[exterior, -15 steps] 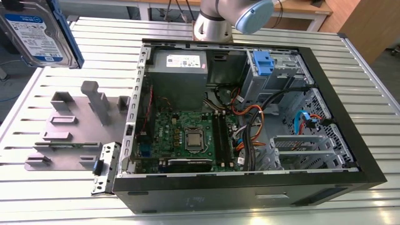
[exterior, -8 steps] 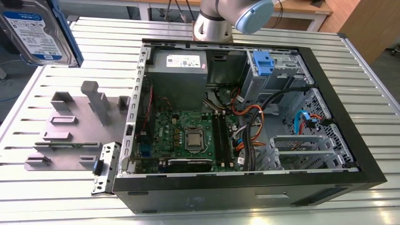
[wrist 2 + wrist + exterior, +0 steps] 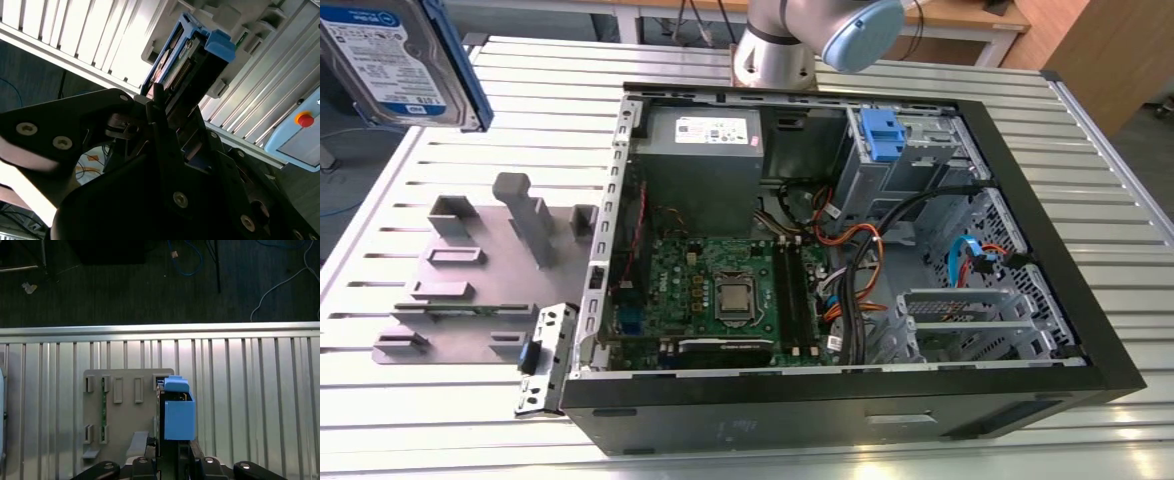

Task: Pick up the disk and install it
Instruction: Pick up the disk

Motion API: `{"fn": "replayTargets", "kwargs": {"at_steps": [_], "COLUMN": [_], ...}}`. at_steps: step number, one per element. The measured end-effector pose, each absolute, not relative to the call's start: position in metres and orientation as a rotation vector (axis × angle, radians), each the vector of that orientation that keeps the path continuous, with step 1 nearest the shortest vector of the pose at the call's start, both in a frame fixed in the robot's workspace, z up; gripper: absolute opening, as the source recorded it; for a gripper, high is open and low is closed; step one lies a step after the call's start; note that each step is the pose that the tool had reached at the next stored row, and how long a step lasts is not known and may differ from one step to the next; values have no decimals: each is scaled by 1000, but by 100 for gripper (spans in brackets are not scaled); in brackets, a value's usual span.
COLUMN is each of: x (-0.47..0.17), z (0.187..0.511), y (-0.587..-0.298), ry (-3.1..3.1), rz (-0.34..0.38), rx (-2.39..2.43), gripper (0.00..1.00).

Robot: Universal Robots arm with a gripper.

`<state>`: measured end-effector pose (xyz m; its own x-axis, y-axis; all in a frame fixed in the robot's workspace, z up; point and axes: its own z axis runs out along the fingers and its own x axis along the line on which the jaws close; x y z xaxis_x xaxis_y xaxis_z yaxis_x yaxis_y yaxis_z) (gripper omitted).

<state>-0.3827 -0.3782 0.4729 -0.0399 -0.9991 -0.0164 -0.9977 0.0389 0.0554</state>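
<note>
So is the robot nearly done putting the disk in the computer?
About halfway. Done: the disk is picked up, and the grey stand has only a thin green circuit board in it. In hand: the gripper is shut on the disk, holding it in the air, apart from the case. Left: the disk is not inside the open case yet, so it is not installed.

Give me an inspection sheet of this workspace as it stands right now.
Surface: slatted metal table, carrying an open computer case.
Job's things: the disk held in the air, clear of the table.
Clutter: grey stand with upright posts on the table beside the case.
Grippers: gripper shut on the disk.
Cables: orange, black and blue cables inside the case; loose cables on the floor.
Surroundings: dark floor beyond the table edge; pendant with a red button.
</note>
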Motion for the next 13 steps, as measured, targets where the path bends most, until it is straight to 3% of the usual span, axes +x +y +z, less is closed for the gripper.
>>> {"fn": "replayTargets", "kwargs": {"at_steps": [13], "x": [-383], "z": [494], "y": [-378], "ry": [-2245], "rz": [-80], "rx": [2158], "gripper": [35]}}
